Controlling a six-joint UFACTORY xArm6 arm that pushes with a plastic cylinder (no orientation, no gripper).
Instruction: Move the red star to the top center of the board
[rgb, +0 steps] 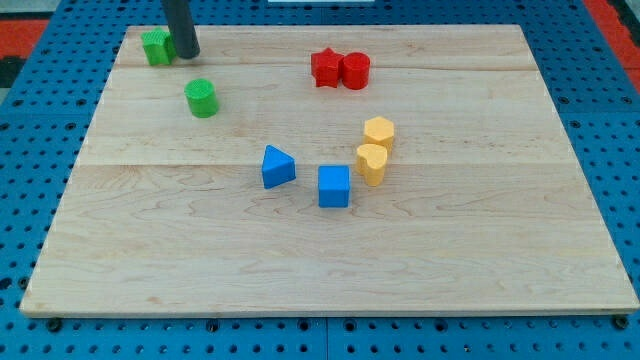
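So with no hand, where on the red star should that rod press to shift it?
Probably the red star's lower edge, coming from the view's bottom, pushing toward the top edge. The red cylinder touches its right side, blocking that flank. My tip sits far left, beside the green block.

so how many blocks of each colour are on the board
green: 2, a block beside my tip and a cylinder
red: 2, star and cylinder
yellow: 2
blue: 2, wedge and cube
total: 8
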